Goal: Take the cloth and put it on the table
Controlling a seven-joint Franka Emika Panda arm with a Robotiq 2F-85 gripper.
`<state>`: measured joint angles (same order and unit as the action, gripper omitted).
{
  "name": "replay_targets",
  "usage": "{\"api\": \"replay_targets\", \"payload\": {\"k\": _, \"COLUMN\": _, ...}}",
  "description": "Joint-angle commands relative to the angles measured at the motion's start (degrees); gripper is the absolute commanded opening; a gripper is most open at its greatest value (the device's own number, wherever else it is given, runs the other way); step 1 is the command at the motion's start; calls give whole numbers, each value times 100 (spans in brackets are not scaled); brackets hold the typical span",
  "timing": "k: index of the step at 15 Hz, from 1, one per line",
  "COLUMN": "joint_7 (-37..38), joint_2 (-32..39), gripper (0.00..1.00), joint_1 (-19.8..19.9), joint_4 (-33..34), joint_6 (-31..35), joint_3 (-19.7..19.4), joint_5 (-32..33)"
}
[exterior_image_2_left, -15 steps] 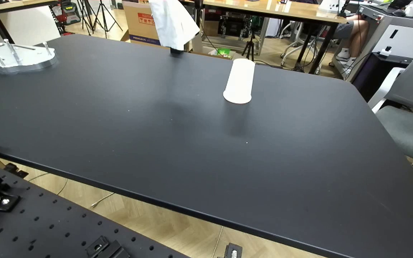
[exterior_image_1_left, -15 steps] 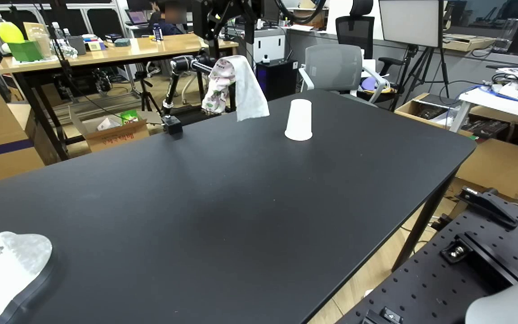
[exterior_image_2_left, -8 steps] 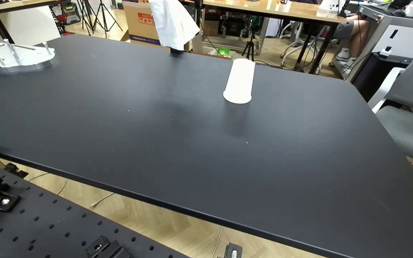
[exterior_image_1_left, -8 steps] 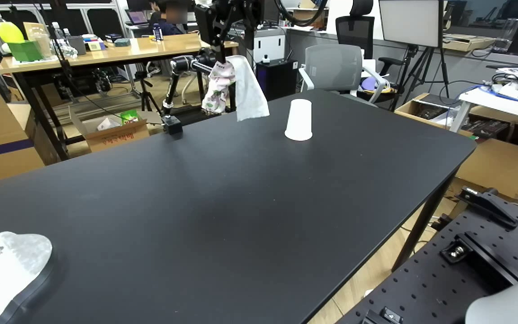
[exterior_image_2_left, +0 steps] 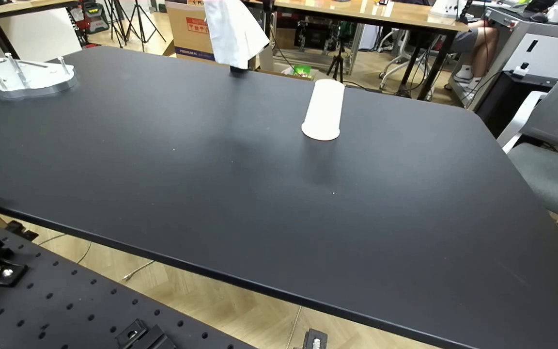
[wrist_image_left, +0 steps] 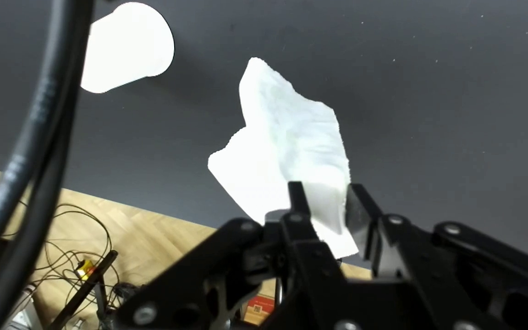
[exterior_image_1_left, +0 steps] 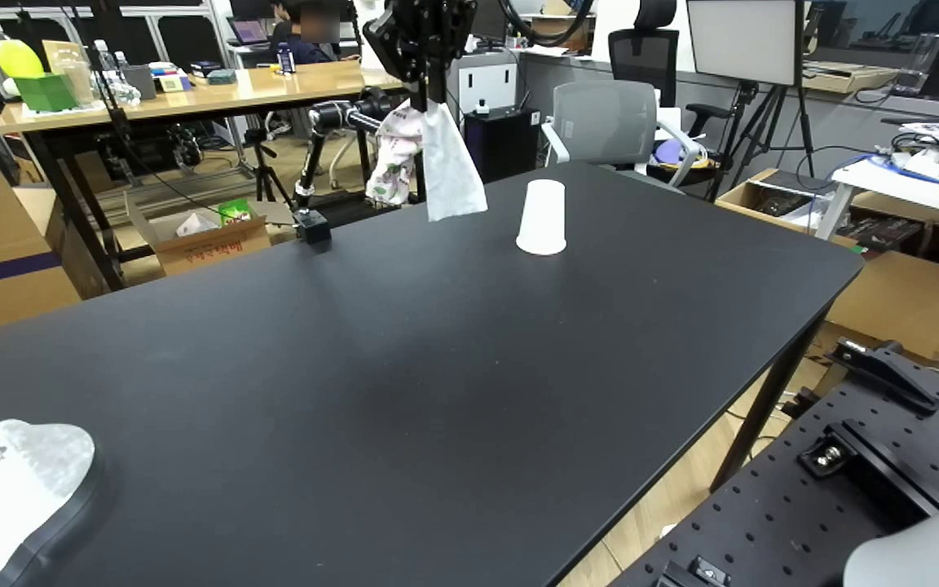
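Black two-finger gripper point(wrist_image_left: 326, 190), wrist view lower centre, has come down astride the white fabric cloth point(wrist_image_left: 291, 133), jaws closing on it. Cloth hangs upper centre in both exterior views, not yet on the smooth black table point(exterior_image_1_left: 437, 367).

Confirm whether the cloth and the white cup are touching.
Apart. The wrist view shows a strip of dark table between the cloth and the white cup; both exterior views also show a gap.
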<state>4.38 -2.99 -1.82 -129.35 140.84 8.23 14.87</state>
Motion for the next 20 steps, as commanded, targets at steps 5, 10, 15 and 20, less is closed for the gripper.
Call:
{"api": "replay_targets", "payload": {"k": 5, "joint_7": -35, "joint_2": -8, "gripper": 0, "joint_1": -132, "joint_4": 162, "joint_6": -100, "joint_3": -91, "joint_5": -64}}
{"api": "replay_targets", "payload": {"k": 10, "joint_7": -405, "joint_2": -212, "gripper": 0, "joint_1": -395, "joint_4": 76, "joint_6": -133, "joint_3": 17, "joint_5": -619}}
{"api": "replay_targets", "payload": {"k": 15, "joint_7": -929, "joint_2": -300, "gripper": 0, "joint_1": -857, "joint_4": 35, "joint_6": -252, "joint_3": 251, "joint_5": -1377}}
{"api": "replay_targets", "payload": {"k": 20, "joint_7": -1002, "joint_2": -58, "gripper": 0, "joint_1": -1111, "joint_4": 26, "joint_6": -445, "joint_3": 431, "joint_5": -1611}}
